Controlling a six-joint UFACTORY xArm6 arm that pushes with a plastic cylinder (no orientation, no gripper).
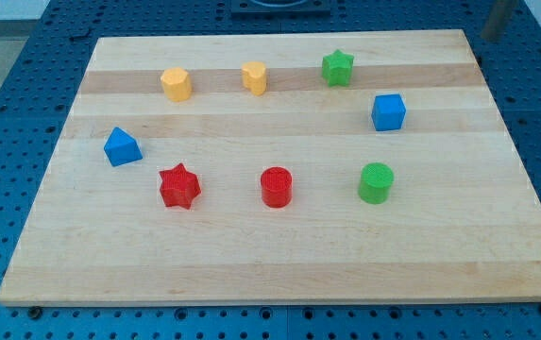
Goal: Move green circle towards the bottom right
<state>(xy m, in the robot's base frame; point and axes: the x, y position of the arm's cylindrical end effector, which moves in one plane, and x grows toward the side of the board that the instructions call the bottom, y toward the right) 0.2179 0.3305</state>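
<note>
The tip is being shown at the top right edge, low over the table. The green plastic circle (pixel 376 182) is sitting untouched on the wooden bench (pixel 270 274), right of the red cylinder (pixel 276 187); an approach from its upper left is being called for.

Pale striped wooden surface (pixel 279 255) on a blue pegboard (pixel 15 76); green circle (pixel 376 182) beside red circle (pixel 276 187).

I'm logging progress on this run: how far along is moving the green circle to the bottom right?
Nothing looks done: the green circle sits right of centre, level with the red circle, far from the board's bottom right corner. Nothing is in hand: my tip is at the top right, and nothing touches the circle. The whole push down and rightward remains.
</note>
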